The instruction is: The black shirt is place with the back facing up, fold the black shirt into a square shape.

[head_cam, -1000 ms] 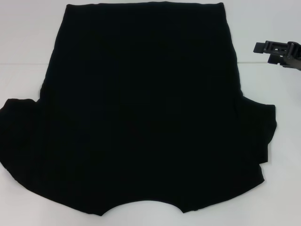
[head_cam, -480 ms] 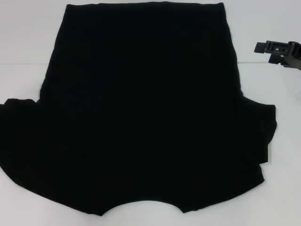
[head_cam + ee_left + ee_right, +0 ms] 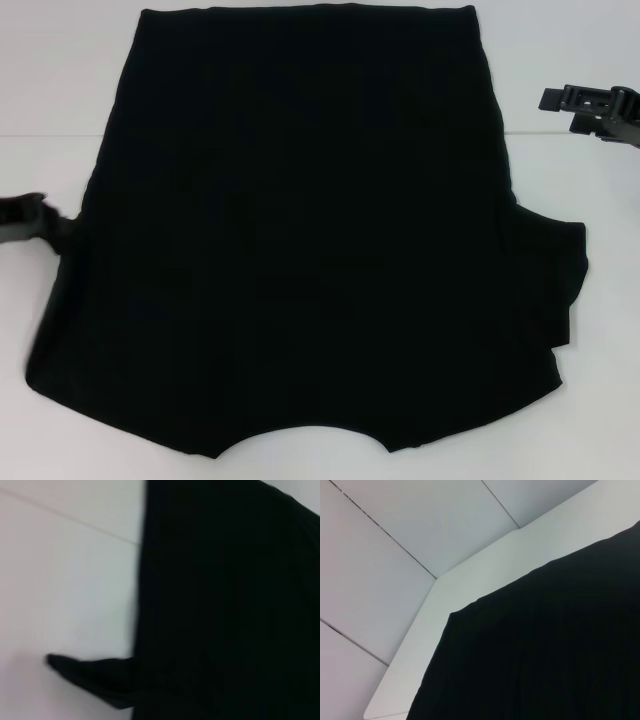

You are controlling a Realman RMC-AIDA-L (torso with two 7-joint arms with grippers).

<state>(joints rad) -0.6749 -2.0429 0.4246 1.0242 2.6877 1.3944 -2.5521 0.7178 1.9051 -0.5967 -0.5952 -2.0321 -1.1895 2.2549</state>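
A black shirt [image 3: 310, 230] lies spread flat across a white worktop [image 3: 60, 90], plain side up, its hem at the far edge, the neckline curve at the near edge and the right sleeve fanned out to the side. The left gripper [image 3: 25, 218] sits at the shirt's left edge where the left sleeve is gathered in against the body, but whether its fingers are open or closed on the cloth cannot be told. The right gripper [image 3: 595, 108] hangs above the bare worktop just off the shirt's far right side, clear of the fabric, its fingers open.
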